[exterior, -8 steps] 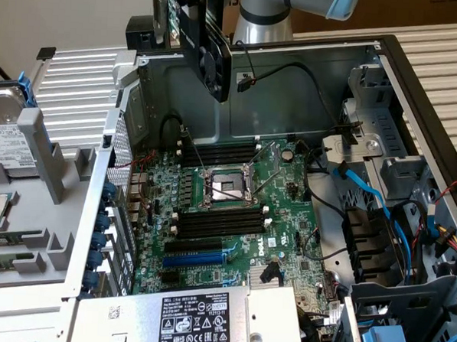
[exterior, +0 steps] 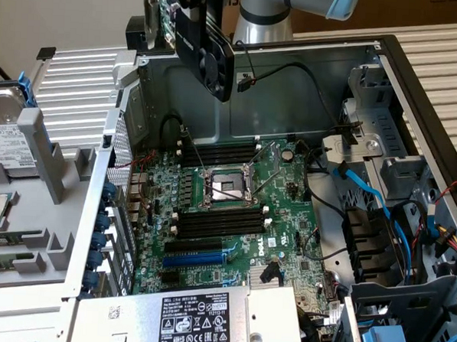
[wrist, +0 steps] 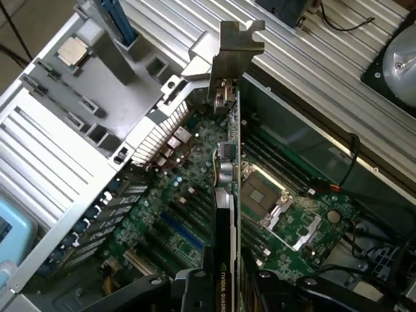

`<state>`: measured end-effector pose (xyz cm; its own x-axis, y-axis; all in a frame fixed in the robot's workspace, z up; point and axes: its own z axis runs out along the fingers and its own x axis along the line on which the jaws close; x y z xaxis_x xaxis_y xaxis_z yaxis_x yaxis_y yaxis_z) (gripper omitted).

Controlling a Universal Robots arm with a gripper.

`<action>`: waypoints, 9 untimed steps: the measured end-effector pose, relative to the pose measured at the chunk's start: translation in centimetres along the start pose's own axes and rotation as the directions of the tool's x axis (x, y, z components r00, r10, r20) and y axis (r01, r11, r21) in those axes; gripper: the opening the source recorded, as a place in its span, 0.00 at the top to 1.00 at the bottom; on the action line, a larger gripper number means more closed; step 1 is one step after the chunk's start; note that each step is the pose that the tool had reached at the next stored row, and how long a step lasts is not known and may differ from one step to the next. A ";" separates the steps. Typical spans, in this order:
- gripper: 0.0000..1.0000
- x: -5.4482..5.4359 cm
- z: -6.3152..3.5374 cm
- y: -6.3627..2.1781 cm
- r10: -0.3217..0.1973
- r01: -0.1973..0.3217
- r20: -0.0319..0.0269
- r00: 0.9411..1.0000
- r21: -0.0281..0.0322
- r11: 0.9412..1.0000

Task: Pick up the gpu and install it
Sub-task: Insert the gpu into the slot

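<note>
gpu, thin green card with black cooler block (exterior: 212, 51), grasped by black gripper (wrist: 221, 289), hangs above the large green motherboard's (exterior: 234, 210) far edge; picked up, not yet installed.

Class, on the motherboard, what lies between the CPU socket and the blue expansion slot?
Long black memory slots lie between the CPU socket and the blue slot, seen in the exterior view.

Thin green gpu (exterior: 212, 47) (wrist: 225, 201) with a black fan cooler on one face and a silver bracket (wrist: 237, 42) at one end. Hangs on edge, gripped at the end away from the bracket, high above the motherboard (exterior: 234, 213), well clear of its slots.
</note>
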<state>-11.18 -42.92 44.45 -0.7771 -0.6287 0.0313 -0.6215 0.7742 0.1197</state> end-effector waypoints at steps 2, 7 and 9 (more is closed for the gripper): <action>0.74 0.0 0.00 -0.01 -0.027 0.027 -0.003 1.000 0.001 1.000; 0.74 -0.1 -0.01 -0.06 -0.098 0.098 -0.012 0.995 0.003 0.995; 0.74 -0.1 -0.01 -0.08 -0.124 0.124 -0.015 0.992 0.003 0.992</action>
<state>-11.05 -42.92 44.45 -0.6926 -0.7207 0.0314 -0.7132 0.6906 0.1197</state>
